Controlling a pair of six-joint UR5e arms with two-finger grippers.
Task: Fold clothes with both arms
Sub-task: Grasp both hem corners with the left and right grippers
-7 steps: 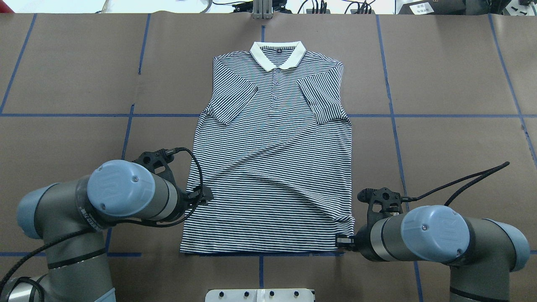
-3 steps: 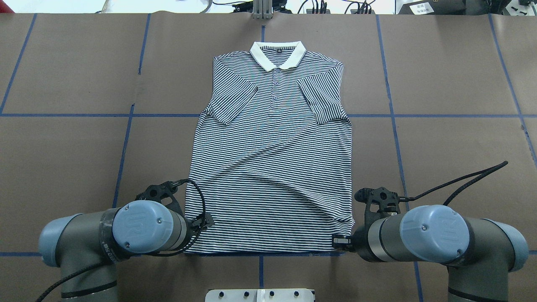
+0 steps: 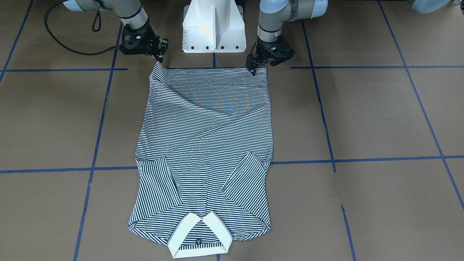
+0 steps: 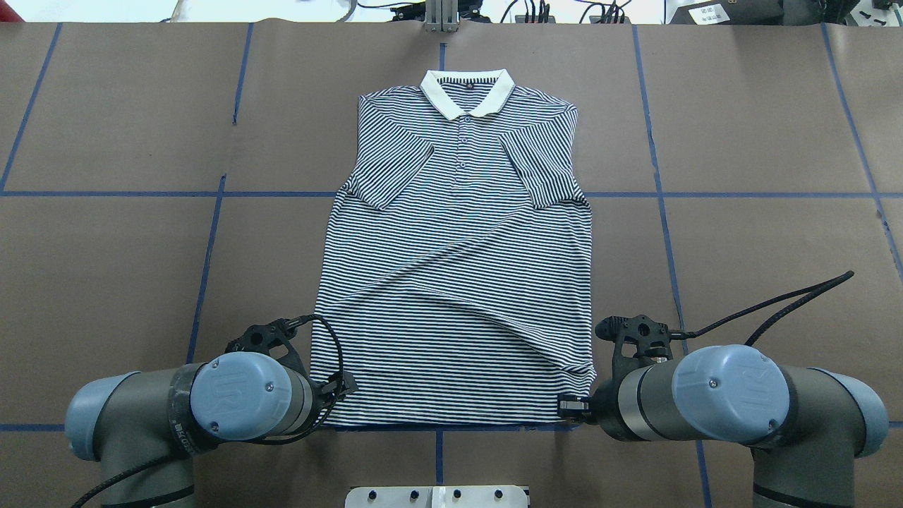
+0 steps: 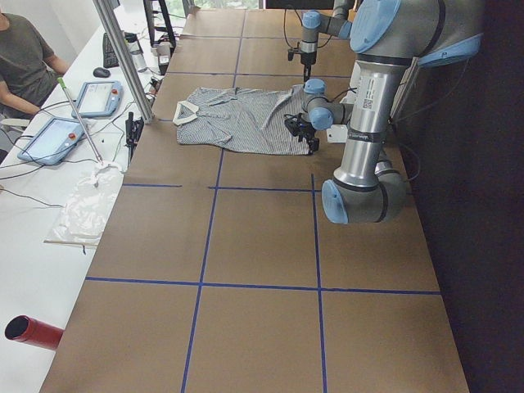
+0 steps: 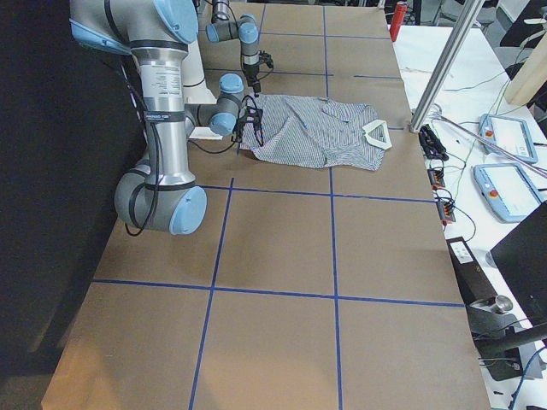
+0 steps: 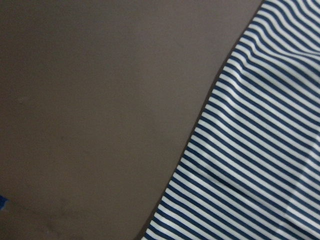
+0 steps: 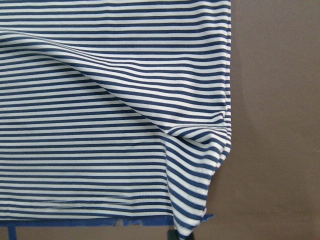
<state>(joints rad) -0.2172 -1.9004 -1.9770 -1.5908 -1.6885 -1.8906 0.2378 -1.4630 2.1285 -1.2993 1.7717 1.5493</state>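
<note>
The striped polo shirt [image 4: 458, 282] lies flat on the brown table, cream collar [image 4: 465, 92] at the far end and both sleeves folded in over the chest. My left gripper [image 4: 344, 386] is low at the near-left hem corner; it also shows in the front view [image 3: 252, 68]. Its wrist view shows only the shirt's edge [image 7: 260, 150] and table, no fingers, and its jaws look open. My right gripper [image 4: 570, 407] is shut on the near-right hem corner, which is bunched and pulled up [image 8: 200, 210]; in the front view this gripper [image 3: 159, 58] holds the raised corner.
The white pedestal base [image 3: 214, 29] stands between the arms, just behind the hem. Blue tape lines [image 4: 211, 233] grid the table. A metal post [image 4: 441, 17] stands beyond the collar. A side table with tablets [image 5: 98, 98] and an operator lie beyond the far edge.
My left arm has moved back along the shirt's left edge towards the robot, down to the hem corner. The right arm has barely moved. The shirt lies as before.
</note>
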